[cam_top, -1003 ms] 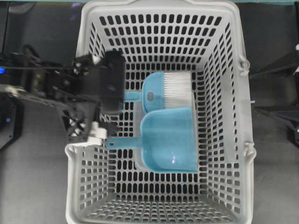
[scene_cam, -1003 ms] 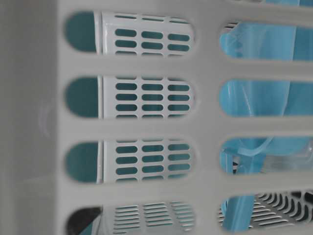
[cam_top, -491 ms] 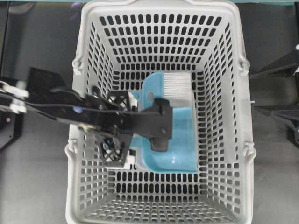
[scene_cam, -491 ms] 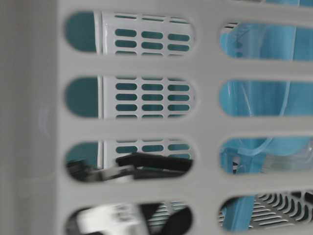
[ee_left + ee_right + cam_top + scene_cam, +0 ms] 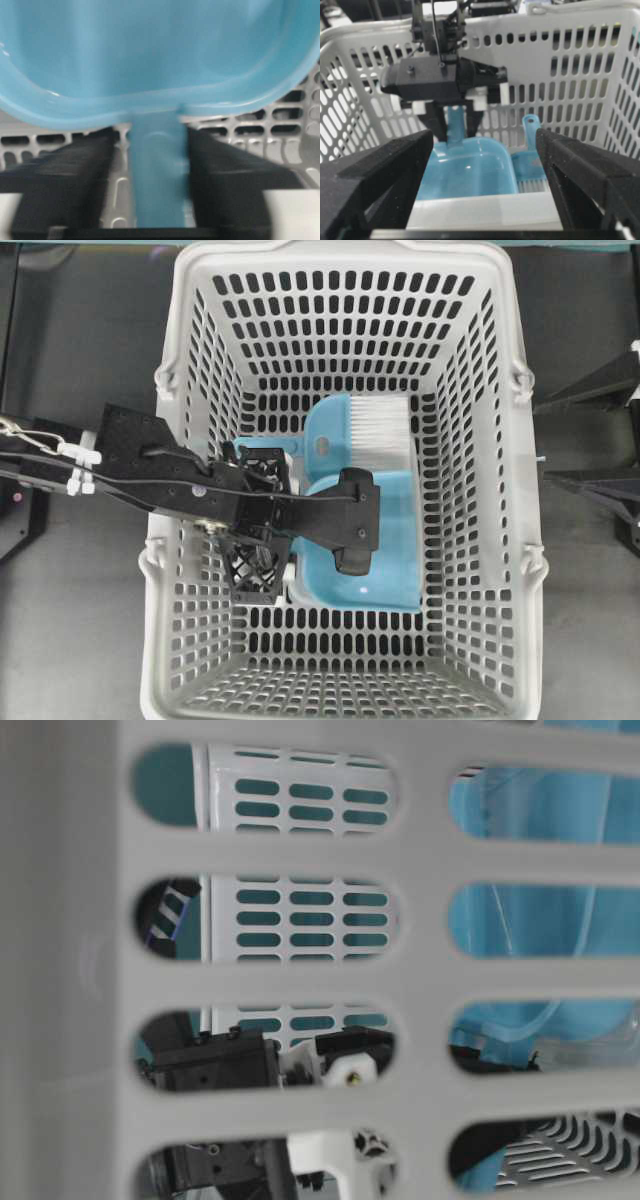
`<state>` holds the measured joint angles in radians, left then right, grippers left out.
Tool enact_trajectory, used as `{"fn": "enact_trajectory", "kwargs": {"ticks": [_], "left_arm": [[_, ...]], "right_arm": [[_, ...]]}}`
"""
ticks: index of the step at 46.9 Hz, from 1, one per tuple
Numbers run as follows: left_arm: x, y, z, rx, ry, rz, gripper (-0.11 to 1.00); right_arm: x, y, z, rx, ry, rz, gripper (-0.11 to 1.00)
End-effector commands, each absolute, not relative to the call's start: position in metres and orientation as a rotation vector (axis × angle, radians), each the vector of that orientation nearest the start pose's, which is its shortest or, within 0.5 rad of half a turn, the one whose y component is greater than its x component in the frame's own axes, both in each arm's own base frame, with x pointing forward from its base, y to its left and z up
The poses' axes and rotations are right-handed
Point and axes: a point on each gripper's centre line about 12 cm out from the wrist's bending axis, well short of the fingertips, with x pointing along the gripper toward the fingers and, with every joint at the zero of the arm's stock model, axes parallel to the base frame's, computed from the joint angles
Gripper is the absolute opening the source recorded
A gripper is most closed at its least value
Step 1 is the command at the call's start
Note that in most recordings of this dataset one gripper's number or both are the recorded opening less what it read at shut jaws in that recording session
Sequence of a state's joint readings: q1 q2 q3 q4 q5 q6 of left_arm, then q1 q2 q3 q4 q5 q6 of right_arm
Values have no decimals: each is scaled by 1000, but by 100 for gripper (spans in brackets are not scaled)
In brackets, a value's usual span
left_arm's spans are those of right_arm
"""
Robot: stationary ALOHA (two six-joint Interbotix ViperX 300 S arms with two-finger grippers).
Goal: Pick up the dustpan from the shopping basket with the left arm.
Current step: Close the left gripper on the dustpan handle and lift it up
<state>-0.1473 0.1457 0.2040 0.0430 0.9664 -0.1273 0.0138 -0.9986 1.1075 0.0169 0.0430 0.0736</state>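
The light blue dustpan [image 5: 395,530] lies on a clear plastic container in the grey shopping basket [image 5: 345,255], its handle pointing left and hidden under my left arm in the overhead view. My left gripper [image 5: 156,145] points down into the basket and straddles that handle. In the left wrist view the right finger touches the handle and a thin strip of basket floor shows beside the left finger. The right wrist view shows the same black fingers [image 5: 436,125] either side of the handle, above the dustpan [image 5: 465,170]. My right gripper [image 5: 482,150] stands wide open outside the basket, holding nothing.
A blue hand brush with white bristles [image 5: 380,430] lies just behind the dustpan, touching it. The basket's tall slotted walls [image 5: 300,975] enclose the left gripper on all sides. The right arm [image 5: 600,485] sits beyond the basket's right wall.
My left arm swung from the basket's left rim down inside and settled over the dustpan handle. Its jaws have narrowed around the handle. The right arm has not moved.
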Motion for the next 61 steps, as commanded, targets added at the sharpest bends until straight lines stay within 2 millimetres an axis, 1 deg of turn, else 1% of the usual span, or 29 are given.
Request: {"fn": "enact_trajectory", "kwargs": {"ticks": [1, 6, 12, 17, 27, 33, 37, 61], "left_arm": [[413, -59, 221, 31, 1249, -37, 28], [413, -58, 238, 25, 1205, -38, 28], [410, -56, 267, 12, 1133, -39, 28], [404, -54, 289, 4, 1075, -40, 28], [380, -44, 342, -19, 938, -33, 28], [367, -36, 362, -32, 880, -21, 28], [363, -34, 369, -36, 859, -20, 28], [368, -34, 372, -34, 802, -27, 28]], "right_arm": [[196, 4, 293, 94, 137, 14, 79], [196, 4, 292, 93, 141, 15, 79], [196, 4, 290, 93, 145, 15, 79], [195, 5, 289, 93, 144, 17, 79], [191, 4, 289, 97, 131, 17, 79], [188, 4, 288, 98, 127, 16, 79], [187, 4, 289, 98, 124, 16, 79], [187, 4, 287, 100, 127, 16, 79]]}}
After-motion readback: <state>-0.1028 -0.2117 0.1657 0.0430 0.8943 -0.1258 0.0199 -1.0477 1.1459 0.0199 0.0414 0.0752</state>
